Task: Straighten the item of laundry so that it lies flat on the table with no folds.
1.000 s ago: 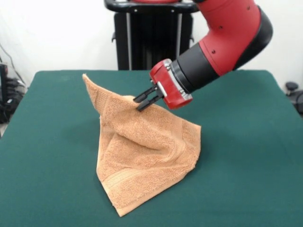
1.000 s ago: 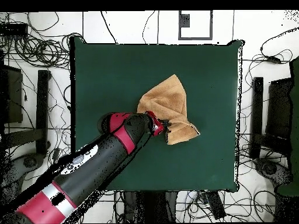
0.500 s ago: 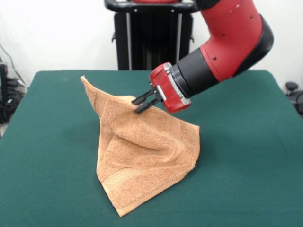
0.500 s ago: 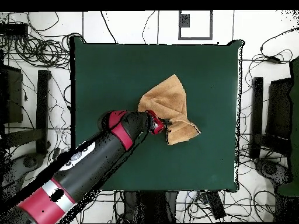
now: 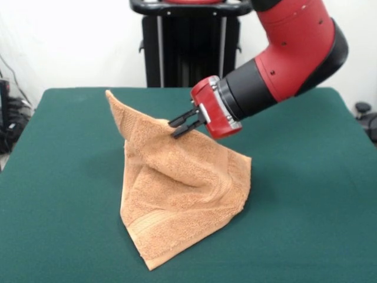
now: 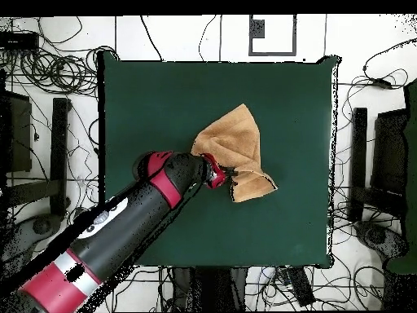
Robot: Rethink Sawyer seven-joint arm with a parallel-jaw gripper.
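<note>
the desk (image 5: 65, 177) is covered edge to edge in plain dark green felt-like cloth, and its bare surface spreads wide on every side of the towel (image 5: 177, 188). seen from above, the desk (image 6: 147, 98) is a large rectangle with the towel (image 6: 236, 147) a little right of its middle. the towel, light orange-tan terry, is not flat: one part is lifted into a ridge off the cloth, a corner stands up in a point toward the far side, and the rest drapes down in folds to a lower corner lying on the green near the front edge. a woven band shows along that lower edge.

the claw (image 5: 181, 125) is closed on the towel's raised ridge, its dark fingers pinching the fabric, at the end of the red and black arm (image 5: 277, 65). from above, the claw (image 6: 224, 174) meets the towel's near side.

behind the desk a black pedestal (image 5: 188, 47) stands against a pale wall (image 5: 70, 41). around the desk the white floor (image 6: 73, 73) is strewn with black cables.
</note>
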